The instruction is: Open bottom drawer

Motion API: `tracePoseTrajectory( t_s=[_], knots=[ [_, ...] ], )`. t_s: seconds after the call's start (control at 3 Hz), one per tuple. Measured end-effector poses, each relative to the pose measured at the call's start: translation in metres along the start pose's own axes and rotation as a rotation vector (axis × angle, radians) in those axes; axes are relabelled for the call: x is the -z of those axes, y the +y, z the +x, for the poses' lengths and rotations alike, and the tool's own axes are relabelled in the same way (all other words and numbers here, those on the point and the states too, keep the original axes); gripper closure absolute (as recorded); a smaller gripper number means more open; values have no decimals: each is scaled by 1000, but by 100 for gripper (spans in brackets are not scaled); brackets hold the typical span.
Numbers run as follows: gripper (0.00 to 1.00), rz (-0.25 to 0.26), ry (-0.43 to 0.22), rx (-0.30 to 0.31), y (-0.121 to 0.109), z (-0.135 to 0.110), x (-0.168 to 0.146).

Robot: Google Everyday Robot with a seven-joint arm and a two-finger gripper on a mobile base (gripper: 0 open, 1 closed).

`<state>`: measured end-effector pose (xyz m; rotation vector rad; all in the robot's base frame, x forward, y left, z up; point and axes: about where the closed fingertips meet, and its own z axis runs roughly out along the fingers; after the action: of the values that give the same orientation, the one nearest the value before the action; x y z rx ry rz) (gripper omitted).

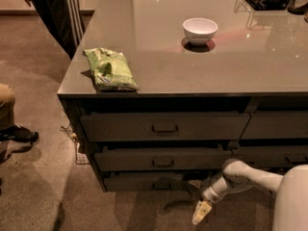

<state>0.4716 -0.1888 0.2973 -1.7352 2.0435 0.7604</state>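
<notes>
Camera view: the bottom drawer [144, 181], lowest of the left stack under the counter [159, 81], looks shut or nearly so, so the pull is judged not yet done. The gripper [201, 212] hangs low near the floor, just right of the drawer's front and apart from it (it is fully open; it seems to have hold of nothing). A green bag [110, 69] and a white bowl [200, 31] sit on top; nothing blocks the drawer.

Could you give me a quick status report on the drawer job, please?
Hand low near the floor, off the right end of the bottom drawer, not touching it. No drawer interior showing. Nothing between them.
</notes>
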Motion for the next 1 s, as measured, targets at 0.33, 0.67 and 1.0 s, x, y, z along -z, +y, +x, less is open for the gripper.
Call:
tracePoseTrajectory(
  t_s=[0.33,0.67,1.0],
  knots=[
    [0,49,38,32,-18,12,-11],
    [0,91,72,64,-41,22,-23],
    [0,114,88,78,-63,31,-35]
  ],
)
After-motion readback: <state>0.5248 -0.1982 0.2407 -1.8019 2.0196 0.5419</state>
